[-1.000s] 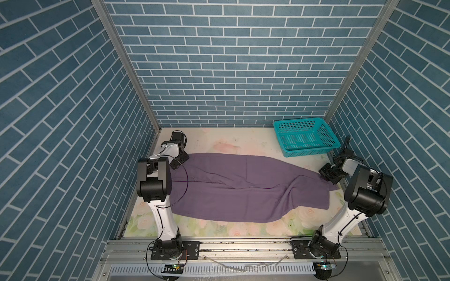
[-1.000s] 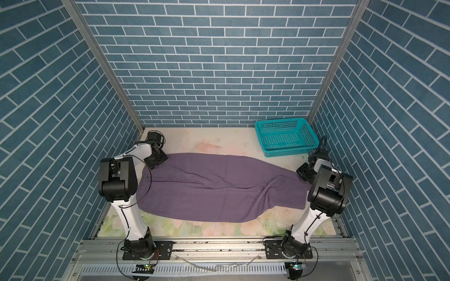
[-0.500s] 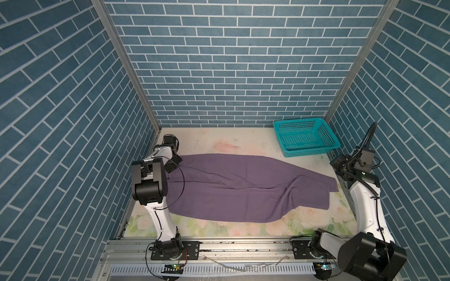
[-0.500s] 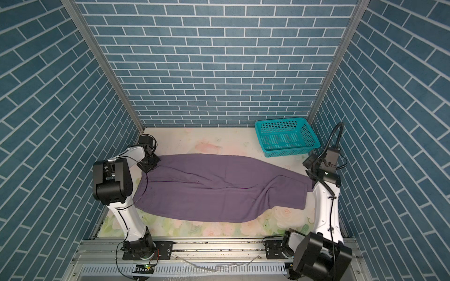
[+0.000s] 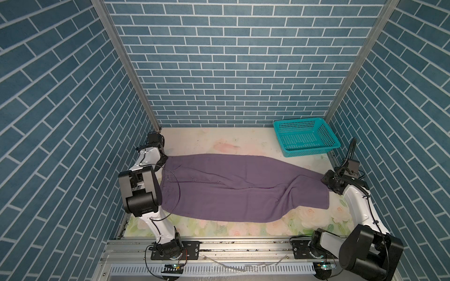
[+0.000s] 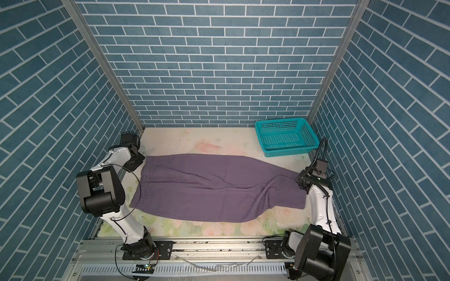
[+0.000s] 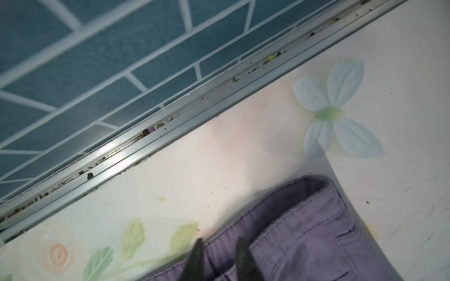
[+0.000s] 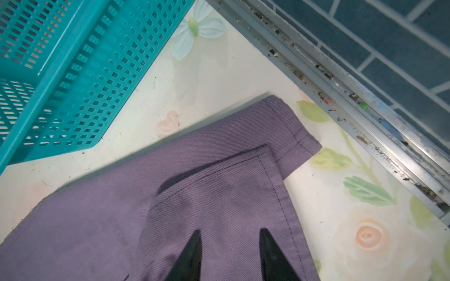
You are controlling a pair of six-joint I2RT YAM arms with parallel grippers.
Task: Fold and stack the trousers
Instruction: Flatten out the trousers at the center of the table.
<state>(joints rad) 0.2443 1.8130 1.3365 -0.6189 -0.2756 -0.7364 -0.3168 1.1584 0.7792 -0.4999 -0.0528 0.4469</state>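
**Top views:** the trousers (image 5: pixel 231 192) lie flat across the floral table (image 5: pixel 207 138), waistband at the left arm and hems at the right. The teal basket (image 5: pixel 308 149) stands apart at the far right corner with its perforated floor in plain sight. Both arms' fingertips are hidden by their wrists.

**Left wrist:** the left gripper (image 7: pixel 220 240) has its jaws apart over the ribbed waistband corner; the tips are blurred and cut off, so contact cannot be told.

**Right wrist:** the right gripper (image 8: pixel 230 231) has its jaws apart above two overlapping stitched twill hems, near the basket's lattice wall.
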